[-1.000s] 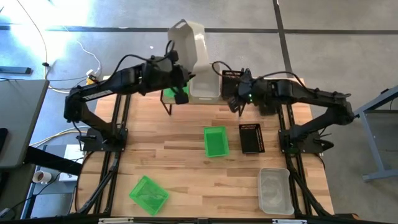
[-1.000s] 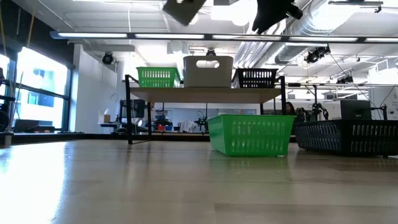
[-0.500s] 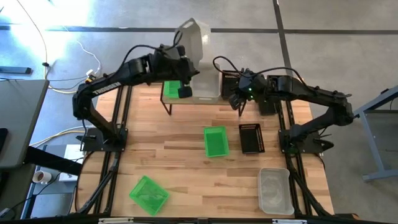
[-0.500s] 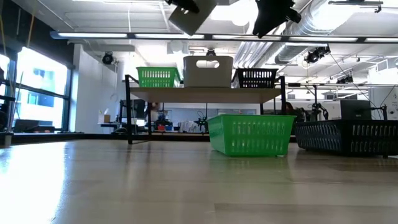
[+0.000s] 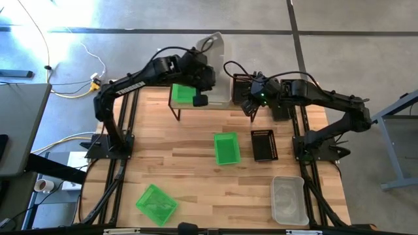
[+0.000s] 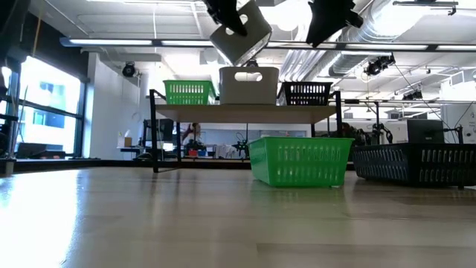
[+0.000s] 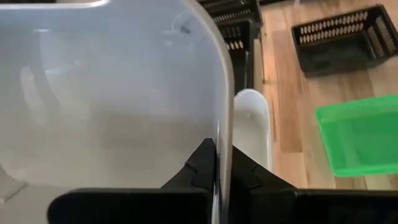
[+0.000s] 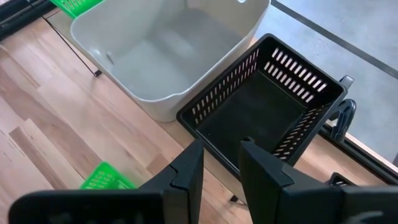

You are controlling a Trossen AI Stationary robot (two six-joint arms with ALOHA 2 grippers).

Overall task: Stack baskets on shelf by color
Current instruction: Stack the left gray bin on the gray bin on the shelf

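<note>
My left gripper is shut on a translucent whitish basket, held tilted in the air over the shelf. On the shelf stand a green basket, a whitish basket and a black basket, each on its bottom. The held basket hangs just above the whitish one. My right gripper is open and empty, above the near rim of the shelf's black basket. My left gripper pinches the held basket's side wall at its rim, one finger inside the basket and the other outside. The basket is lifted clear and tilted, over the whitish basket on the shelf.
On the tabletop lie a green basket and a black basket mid-table, a whitish basket near right and a green basket near left. The middle and left of the table hold bare wood.
My left gripper has carried the whitish basket toward the table's right, over the middle of the shelf, and somewhat down. It has tipped further downward. The basket now hangs lower, close above the shelf's whitish basket.
</note>
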